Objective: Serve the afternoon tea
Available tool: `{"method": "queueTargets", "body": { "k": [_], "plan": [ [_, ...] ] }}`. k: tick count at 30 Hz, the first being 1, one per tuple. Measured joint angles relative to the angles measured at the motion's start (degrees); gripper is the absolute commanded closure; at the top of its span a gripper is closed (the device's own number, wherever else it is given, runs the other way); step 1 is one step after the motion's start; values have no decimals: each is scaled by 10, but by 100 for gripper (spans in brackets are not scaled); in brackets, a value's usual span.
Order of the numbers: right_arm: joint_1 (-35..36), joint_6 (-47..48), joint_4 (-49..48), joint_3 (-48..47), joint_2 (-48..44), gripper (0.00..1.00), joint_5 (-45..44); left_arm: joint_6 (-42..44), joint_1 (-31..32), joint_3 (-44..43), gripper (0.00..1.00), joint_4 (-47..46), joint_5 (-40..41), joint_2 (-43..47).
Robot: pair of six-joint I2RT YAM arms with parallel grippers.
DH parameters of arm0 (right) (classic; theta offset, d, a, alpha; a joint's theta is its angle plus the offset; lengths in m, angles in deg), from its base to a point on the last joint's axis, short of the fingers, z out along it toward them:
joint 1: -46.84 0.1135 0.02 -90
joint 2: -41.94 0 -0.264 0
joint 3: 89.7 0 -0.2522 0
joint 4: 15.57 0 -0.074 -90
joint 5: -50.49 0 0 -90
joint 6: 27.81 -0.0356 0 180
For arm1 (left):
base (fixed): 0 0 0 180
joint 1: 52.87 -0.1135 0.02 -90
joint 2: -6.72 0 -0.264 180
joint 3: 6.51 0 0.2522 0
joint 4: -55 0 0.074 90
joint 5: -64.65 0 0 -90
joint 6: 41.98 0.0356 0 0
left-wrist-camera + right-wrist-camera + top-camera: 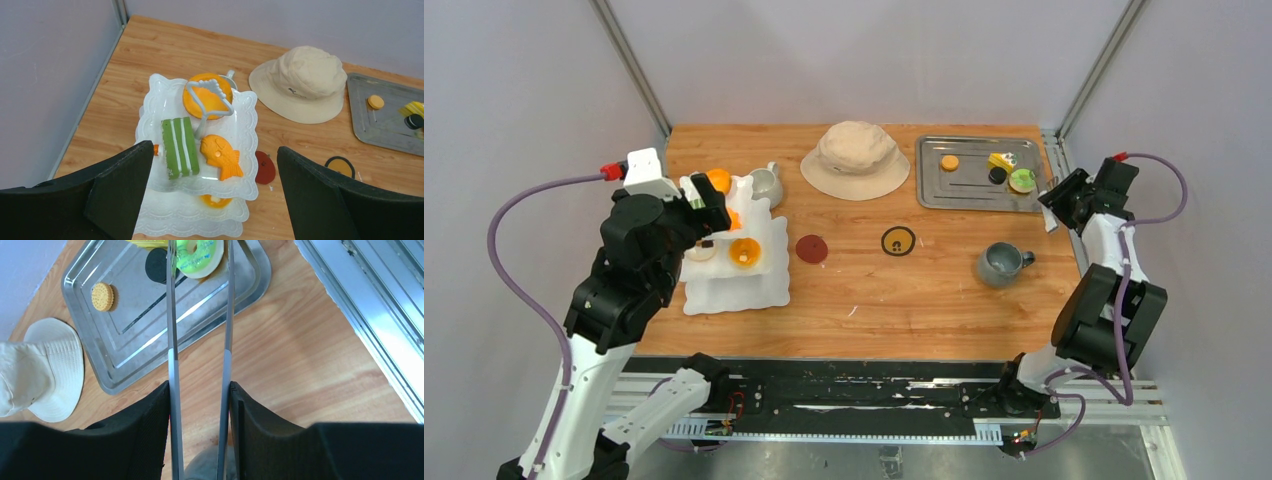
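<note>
Wooden table, arm bases at its near edge.

Near the left edge, midway back: white stand, three wavy tiers. On the top tier, green cake with white stripes, orange fish just beside it on the right, orange bun behind the loop handle. On a lower tier, on the side facing the table's centre, a round orange pastry.

Far right corner: steel tray.

Far edge, middle: beige hat, resting on its brim, between stand and tray.

Tongs: long, metal, reaching from the right gripper over the tray's near right corner, tips either side of the doughnut; whether pinching it, unclear.

Left gripper: above the stand's top tier, fingers spread fully wide, holding nothing.

Right gripper: by the right edge, beside the tray, fingers part closed and pressed on the two arms of the tongs.

Grey mug: upright near the right edge, nearer than the tray, handle to the right.

White mug: just behind the stand, partly hidden.

In the tray: green-iced doughnut toward the near right corner; dark cookie just left of it; yellow slice farther back; biscuit alone toward the left end.

Red disc, flat, just right of the stand. Yellow disc, black-rimmed, near the table's centre.
</note>
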Motion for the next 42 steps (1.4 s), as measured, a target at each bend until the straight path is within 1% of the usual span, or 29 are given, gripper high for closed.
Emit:
{"method": "queueTargets", "body": {
  "k": [7, 13, 16, 23, 24, 25, 26, 31, 37, 42],
  "plan": [
    [-3, -9, -16, -24, 48, 56, 25, 0, 0, 0, 2, -1, 0, -3],
    [-4, -14, -17, -29, 65, 57, 36, 0, 0, 0, 2, -1, 0, -3],
    [-4, -14, -16, -45, 88, 63, 46, 0, 0, 0, 2, -1, 0, -4],
    [-7, -18, -16, -47, 100, 82, 54, 0, 0, 0, 2, -1, 0, -5],
    [-8, -18, -15, -47, 100, 87, 54, 0, 0, 0, 2, -1, 0, -5],
    [-8, -18, -15, -47, 100, 95, 55, 0, 0, 0, 2, -1, 0, -5],
    [-8, -18, -16, -47, 100, 99, 56, 0, 0, 0, 2, -1, -1, -5],
    [-8, -19, -15, -44, 90, 100, 57, 0, 0, 0, 2, -1, 0, -5],
    [-8, -21, -13, -27, 34, 99, 54, 0, 0, 0, 2, -1, -1, -5],
    [-8, -22, -13, -17, 11, 99, 53, 0, 0, 0, 2, -1, 0, -5]
  ]
}}
